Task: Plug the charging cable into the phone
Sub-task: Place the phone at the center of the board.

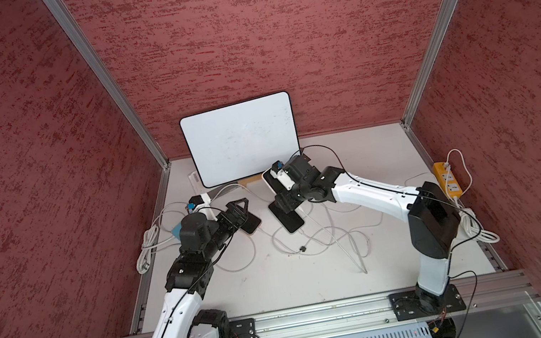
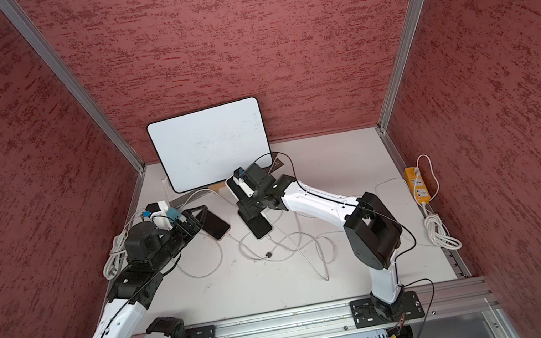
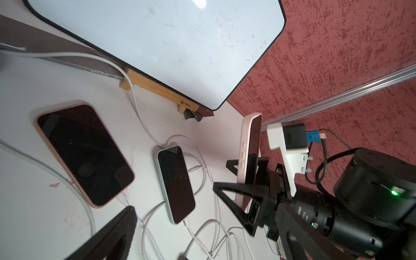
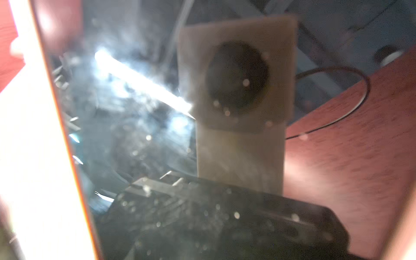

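**Phone in pale pink case [image 3: 247,139] clamped in right gripper [image 3: 227,174], left gripper [image 1: 241,216] spread**

The right gripper's two black triangular fingers [image 3: 234,210] pressed on the two long side edges of the pale pink phone. They held it up on edge, tilted, off the white table [image 1: 281,281]. In the right wrist view its glossy dark screen filled the picture, blurred.

The left gripper's jaws stood wide apart and empty. One black finger [image 3: 112,236] hung just beside the plug end of a dark-screened phone in a salmon-pink case [image 3: 84,155], which lay flat and face up. A white charging cable [image 3: 122,199] sat in that phone's end.

Between this phone and the held one lay a third phone in a mint-green case [image 3: 175,184], flat and face up. Another white cable [image 3: 188,222] was plugged into its end. More white cable lay in loose loops [image 1: 326,239] on the table in front of the phones, in both top views.

Behind them a white rectangular board with a black rim [image 1: 241,137] leaned on a small wooden stand [image 3: 157,87] against the red back wall. An orange power strip [image 1: 447,180] lay at the table's right edge, well apart from both grippers.
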Robot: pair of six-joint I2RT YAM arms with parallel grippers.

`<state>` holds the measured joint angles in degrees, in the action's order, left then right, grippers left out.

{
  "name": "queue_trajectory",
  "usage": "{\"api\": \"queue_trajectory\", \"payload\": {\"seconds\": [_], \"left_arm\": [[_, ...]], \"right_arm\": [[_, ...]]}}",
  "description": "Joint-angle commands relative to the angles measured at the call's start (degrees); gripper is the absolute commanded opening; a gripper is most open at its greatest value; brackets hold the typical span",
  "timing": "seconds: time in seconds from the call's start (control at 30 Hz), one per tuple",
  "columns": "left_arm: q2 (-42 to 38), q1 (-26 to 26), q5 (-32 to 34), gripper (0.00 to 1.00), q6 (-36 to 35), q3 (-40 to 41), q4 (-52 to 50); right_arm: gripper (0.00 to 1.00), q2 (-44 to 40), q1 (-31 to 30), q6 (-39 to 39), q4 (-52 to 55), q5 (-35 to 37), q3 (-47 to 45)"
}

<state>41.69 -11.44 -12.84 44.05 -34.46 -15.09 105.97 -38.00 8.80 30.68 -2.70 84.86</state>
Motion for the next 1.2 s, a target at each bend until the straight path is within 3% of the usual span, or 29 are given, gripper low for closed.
{"api": "queue_trajectory", "payload": {"seconds": [0.0, 0.1, 0.3, 0.43, 0.67, 0.8, 0.9, 1.0, 1.17], "left_arm": [[-0.7, 1.4, 4.8, 1.00, -1.1, 2.0, -6.2], [-0.8, 1.9, 4.5, 1.00, -0.9, 3.9, -5.9], [0.4, 2.2, 6.7, 1.00, -2.1, 5.2, -6.4], [1.8, 2.4, 11.1, 1.00, -2.5, 4.9, -8.8], [2.7, 2.7, 12.5, 1.00, -2.1, 5.2, -7.1], [3.5, 2.5, 14.9, 1.00, -2.2, 4.6, -6.6], [3.5, 2.3, 20.5, 1.00, -2.8, 4.1, -6.5], [2.8, 0.8, 31.4, 1.00, -5.4, 4.2, -4.9], [3.0, -3.6, 43.8, 1.00, -20.3, 9.3, 11.5]], "right_arm": [[0.53, -0.1, 7.3, 4.2, 2.2, 6.1, -2.7], [0.54, 1.6, 10.9, 4.7, 3.9, 10.6, -3.5], [0.60, 8.0, 14.6, 5.6, 5.7, 10.3, -1.6], [0.73, 10.2, 14.6, 5.7, 5.7, 10.1, -0.8], [0.97, 9.3, 14.5, 5.7, 6.2, 11.0, -0.6], [0.99, 4.3, 14.5, 5.2, 6.5, 12.3, -0.9], [0.99, -2.4, 14.6, 4.6, 2.7, 14.3, -3.6], [0.99, -10.0, 15.2, 4.5, -4.6, 19.3, -8.8], [0.99, -18.7, 19.1, 5.0, -15.2, 26.5, -18.8]]}}
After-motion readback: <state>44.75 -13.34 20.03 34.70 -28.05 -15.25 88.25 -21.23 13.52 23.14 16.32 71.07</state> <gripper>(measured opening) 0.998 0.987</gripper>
